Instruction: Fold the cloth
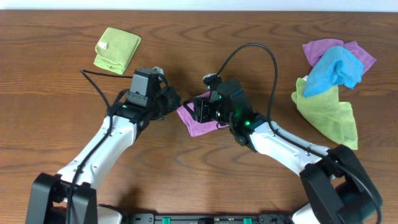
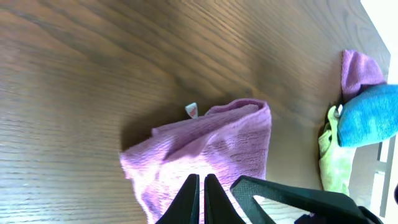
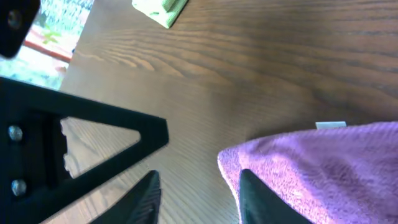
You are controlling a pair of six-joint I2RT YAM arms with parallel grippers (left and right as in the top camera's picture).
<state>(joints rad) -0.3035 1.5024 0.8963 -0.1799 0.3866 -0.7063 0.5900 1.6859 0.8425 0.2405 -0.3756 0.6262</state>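
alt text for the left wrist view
A lilac cloth lies folded on a wooden table, white tag at its far edge, the left claw shut over its near edge. Blue, purple and green cloths sit far right.

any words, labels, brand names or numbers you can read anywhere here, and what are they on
No text can be read in any view.
white corner tag on the lilac cloth: a faint reddish mark, too blurred to read.
small white tag on the folded green cloth: too small to read.
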